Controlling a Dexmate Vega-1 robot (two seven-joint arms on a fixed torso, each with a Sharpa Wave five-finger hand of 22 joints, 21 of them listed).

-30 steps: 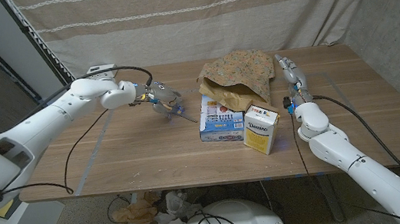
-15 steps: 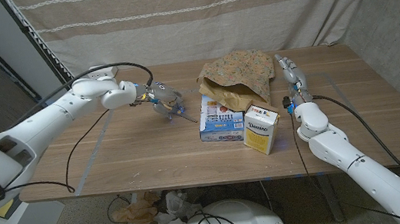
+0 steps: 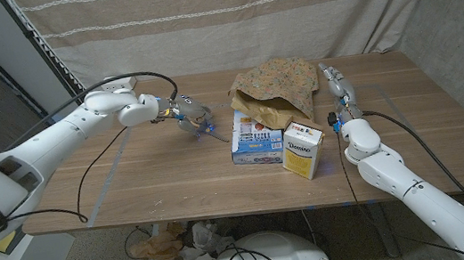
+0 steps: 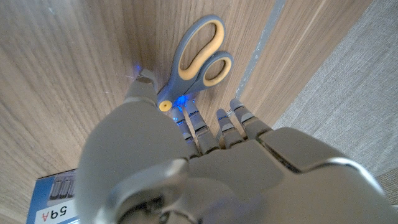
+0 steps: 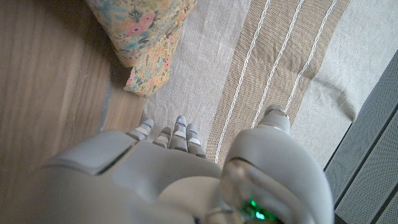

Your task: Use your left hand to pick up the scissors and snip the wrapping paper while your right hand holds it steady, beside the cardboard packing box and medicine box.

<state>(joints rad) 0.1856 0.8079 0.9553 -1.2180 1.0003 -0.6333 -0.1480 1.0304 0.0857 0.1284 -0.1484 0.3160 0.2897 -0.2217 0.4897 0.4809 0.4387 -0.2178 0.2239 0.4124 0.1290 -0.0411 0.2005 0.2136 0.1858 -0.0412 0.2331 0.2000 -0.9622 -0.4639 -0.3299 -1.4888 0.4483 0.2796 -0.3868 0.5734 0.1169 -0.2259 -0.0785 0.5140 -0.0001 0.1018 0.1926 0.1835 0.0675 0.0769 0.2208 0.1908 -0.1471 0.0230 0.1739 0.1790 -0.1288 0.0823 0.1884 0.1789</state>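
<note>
Nearest on the wooden bench stands the medicine box, a cream carton at about 5 o'clock of the bench's middle, touching the blue-and-white cardboard packing box on its 9 o'clock side. At 12 o'clock of both lies the wrapping paper, a crumpled floral sheet with a brown underside.

At 9 o'clock of the packing box, the left hand is down over the scissors, which lie on the wood with grey-and-yellow handles beyond the fingers. The fingers are spread slightly apart above the pivot; whether they touch the scissors cannot be told.

The right hand stands at 3 o'clock of the paper, just beside its edge, fingers close together and extended, holding nothing.
</note>
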